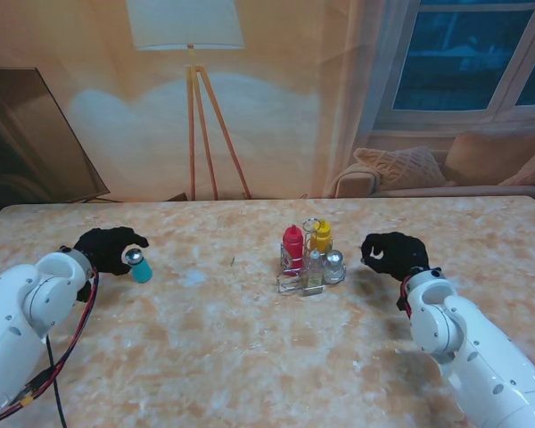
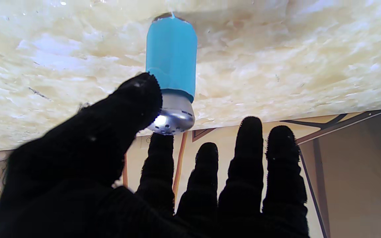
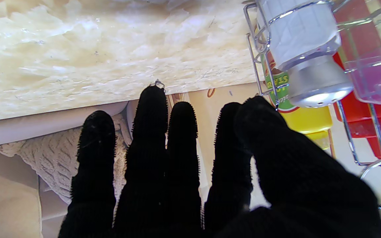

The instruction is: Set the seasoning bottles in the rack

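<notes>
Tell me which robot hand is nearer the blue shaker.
Left. The left robot hand is right at the blue shaker, thumb by its cap; the right robot hand is beside the rack.

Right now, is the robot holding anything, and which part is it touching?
The left hand is still closing on the blue shaker, not yet holding it, by its silver cap, thumb and fingers either side; it stands on the table. The right hand holds nothing.

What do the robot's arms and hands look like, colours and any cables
Both arms are smooth, glossy white shells with rounded joints. Each left hand and right hand wears a fuzzy black knit glove with five fingers. Red and black cables loop along the left arm; a red band shows at the right wrist.
</notes>
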Robot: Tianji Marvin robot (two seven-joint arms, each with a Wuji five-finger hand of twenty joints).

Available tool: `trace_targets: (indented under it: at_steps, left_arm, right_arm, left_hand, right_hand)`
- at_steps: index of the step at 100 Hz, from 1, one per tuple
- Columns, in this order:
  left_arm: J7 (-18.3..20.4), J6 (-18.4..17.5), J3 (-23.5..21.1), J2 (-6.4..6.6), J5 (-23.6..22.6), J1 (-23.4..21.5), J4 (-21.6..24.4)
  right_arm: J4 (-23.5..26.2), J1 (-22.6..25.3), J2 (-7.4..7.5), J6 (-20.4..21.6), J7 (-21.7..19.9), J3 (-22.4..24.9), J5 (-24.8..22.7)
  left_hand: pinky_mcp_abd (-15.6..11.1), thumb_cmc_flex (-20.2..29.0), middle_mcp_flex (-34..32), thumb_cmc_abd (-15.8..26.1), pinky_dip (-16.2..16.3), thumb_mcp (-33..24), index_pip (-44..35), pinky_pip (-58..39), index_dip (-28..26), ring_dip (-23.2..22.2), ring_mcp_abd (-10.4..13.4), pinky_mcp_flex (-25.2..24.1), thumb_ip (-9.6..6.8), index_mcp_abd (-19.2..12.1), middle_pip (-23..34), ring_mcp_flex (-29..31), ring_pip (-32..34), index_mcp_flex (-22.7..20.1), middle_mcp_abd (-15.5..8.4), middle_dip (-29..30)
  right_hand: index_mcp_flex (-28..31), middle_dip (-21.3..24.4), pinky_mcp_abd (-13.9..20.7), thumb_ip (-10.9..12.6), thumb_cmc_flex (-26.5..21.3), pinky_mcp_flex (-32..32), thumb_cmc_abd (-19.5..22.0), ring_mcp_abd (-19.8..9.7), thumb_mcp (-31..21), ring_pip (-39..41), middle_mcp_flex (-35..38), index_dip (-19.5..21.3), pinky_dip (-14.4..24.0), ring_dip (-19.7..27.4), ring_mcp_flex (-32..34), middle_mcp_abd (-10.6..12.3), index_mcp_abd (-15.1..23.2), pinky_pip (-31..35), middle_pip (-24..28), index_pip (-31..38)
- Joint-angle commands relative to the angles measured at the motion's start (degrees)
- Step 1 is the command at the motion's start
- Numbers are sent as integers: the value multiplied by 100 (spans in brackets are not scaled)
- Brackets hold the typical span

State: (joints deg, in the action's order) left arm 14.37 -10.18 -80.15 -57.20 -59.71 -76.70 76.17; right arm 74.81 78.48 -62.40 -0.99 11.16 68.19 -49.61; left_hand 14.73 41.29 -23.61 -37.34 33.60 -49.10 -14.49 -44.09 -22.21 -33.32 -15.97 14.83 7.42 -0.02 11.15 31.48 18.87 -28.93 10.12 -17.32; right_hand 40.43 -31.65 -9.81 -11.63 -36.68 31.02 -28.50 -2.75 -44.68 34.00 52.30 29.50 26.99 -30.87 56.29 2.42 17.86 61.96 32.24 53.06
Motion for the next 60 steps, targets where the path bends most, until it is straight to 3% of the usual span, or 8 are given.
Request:
trace_targets:
  at_steps: [1,30,60]
  left_arm:
    - [68,33,32,-6,-6,9,-52]
    - [-91,106,158,-22,52,66,-211]
    - [7,175,289,-23,160,146,-275]
  right_arm:
    - [13,39,-31,-31,-89,-20,-13]
    - [19,33,-27,-60,-111,-23,-25]
    - [-10,0,-23,-60,-160,-54,-9]
  left_hand:
    - [-74,156,77,-217,224,-265,-243,-167,-146,-295,120,103,119,-123,94,178,201,-143,-121,-98]
    - [-413,346,-432,-240,719,-363,-915,-888,-419,-1124,467,719,144,-145,559,953,906,-461,-356,-404]
    - [-427,423,-699,-242,807,-382,-1165,-1108,-493,-1339,507,950,146,-165,745,1239,1112,-547,-314,-528]
  right_hand:
    - [-10,-234,-46,19,-65,-65,-65,24,-69,90,120,30,1,-85,-18,-73,-48,94,84,42]
    - [7,-230,-49,15,-67,-61,-80,20,-78,89,123,33,2,-80,-21,-80,-32,98,82,52]
    - [12,-229,-50,12,-67,-69,-93,15,-89,86,127,36,2,-76,-18,-85,-29,93,74,53]
